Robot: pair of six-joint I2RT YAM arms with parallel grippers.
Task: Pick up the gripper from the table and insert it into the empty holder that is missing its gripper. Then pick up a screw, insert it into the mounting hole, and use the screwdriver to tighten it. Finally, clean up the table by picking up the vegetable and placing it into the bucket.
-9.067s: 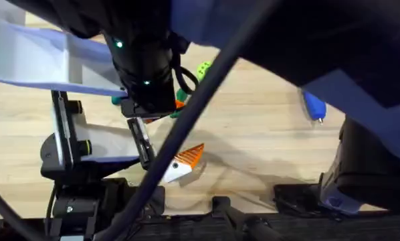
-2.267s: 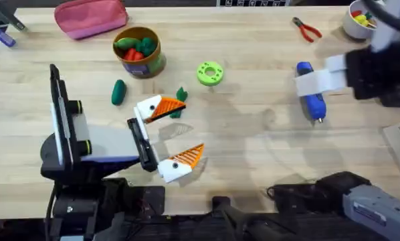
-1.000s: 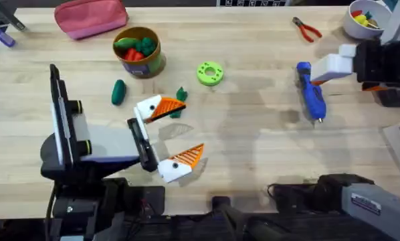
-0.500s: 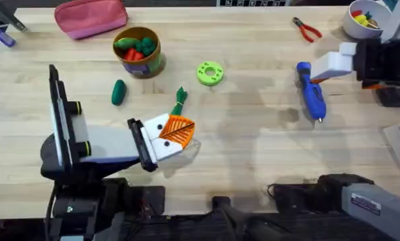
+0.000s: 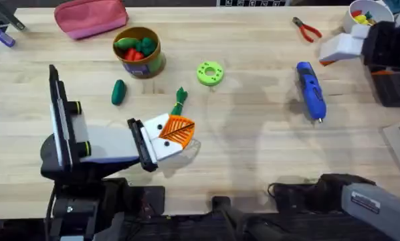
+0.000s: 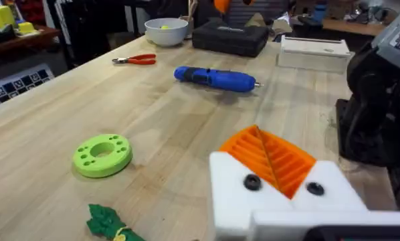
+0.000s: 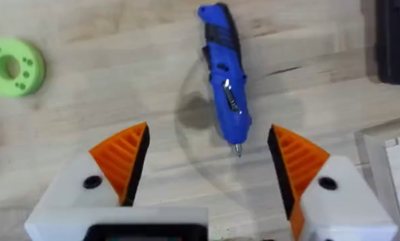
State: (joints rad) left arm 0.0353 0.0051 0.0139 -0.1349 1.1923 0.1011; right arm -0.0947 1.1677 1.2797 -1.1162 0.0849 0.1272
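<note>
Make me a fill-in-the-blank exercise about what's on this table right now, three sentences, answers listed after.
1. The blue screwdriver lies on the table with its metal tip pointing toward the ____ edge, where the arms' bases are.
2. The right gripper hangs above the screwdriver with its orange-padded fingers ____.
3. The bucket with toy vegetables stands just in front of the ____ pouch.

Missing words: near; open; pink
</note>
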